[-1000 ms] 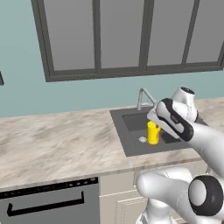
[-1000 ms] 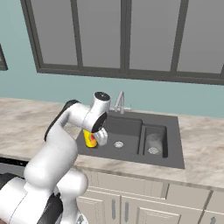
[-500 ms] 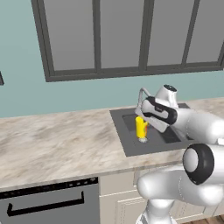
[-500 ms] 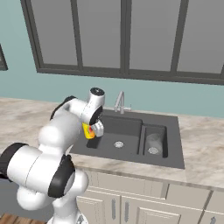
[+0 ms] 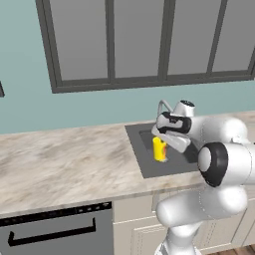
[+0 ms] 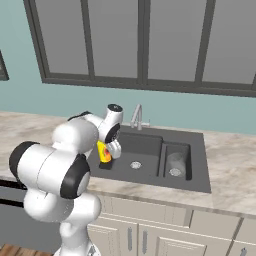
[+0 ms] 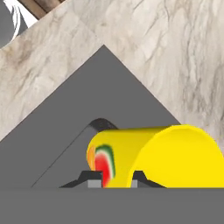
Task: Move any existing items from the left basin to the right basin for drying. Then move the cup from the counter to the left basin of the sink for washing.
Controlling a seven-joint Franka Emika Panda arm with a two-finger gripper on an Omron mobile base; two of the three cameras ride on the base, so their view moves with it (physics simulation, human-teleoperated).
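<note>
Tool [image 7: 113, 178] clamps the yellow cup [image 5: 159, 149], held over the left basin [image 6: 142, 145] rim. Risk: early release tips the cup onto the counter [image 5: 64, 159] edge.

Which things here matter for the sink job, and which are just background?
Job:
- yellow cup, held in the gripper over the sink's left edge
- left basin
- right basin, with the pale glassy item in it
- counter

Background:
- tap
- windows
- dishwasher
- cabinets
</note>
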